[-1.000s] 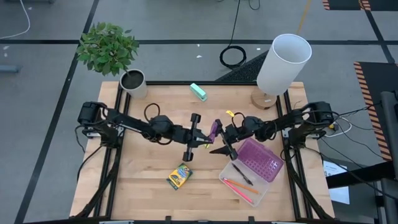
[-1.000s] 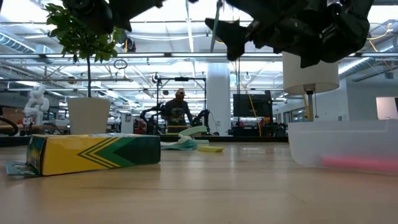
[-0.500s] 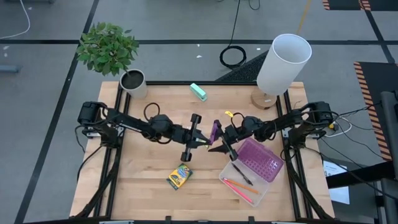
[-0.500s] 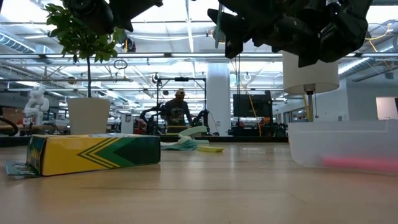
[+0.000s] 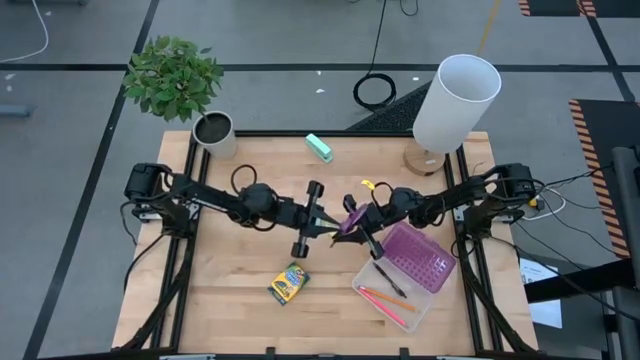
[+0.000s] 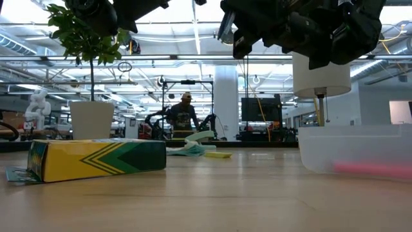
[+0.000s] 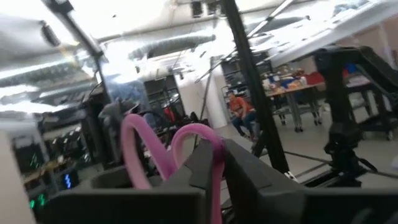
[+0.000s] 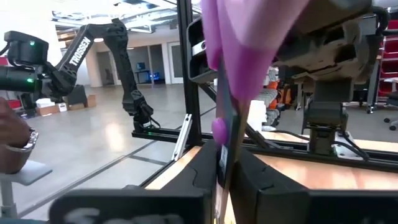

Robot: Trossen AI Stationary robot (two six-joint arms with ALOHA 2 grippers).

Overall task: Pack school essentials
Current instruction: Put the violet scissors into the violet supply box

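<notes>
Above the table's middle, in the high view, the left gripper (image 5: pixel 318 226) and right gripper (image 5: pixel 362 226) meet over the wood with the scissors (image 5: pixel 349 221) between them, lifted clear of the board. Both seem to have a grip on it, which reads as a hand-over so the right arm, nearer the bin (image 5: pixel 406 272), can drop it in. Its long axis runs roughly along the line between the two arms, tilted a little, purple handles up toward the left gripper and dark blades toward the right. A pen (image 5: pixel 390 280) and pencil (image 5: pixel 386 301) already lie in the bin; the crayon box (image 5: pixel 288 283) waits on the table near the front, and the teal block (image 5: pixel 319 148) sits well apart at the back. From table height, the low view shows only dark arm bodies overhead; the crayon box (image 6: pixel 96 159) lies flat at left and the bin (image 6: pixel 360 153) at right. Through the left wrist camera, the handle loops (image 7: pixel 168 155) rise just past the left fingers (image 7: pixel 205 168), which pinch the tool at its near end. Through the right wrist camera, the right fingers (image 8: pixel 205 168) clamp on the scissors (image 8: pixel 236 87), whose purple handle stands upright ahead of them.
</notes>
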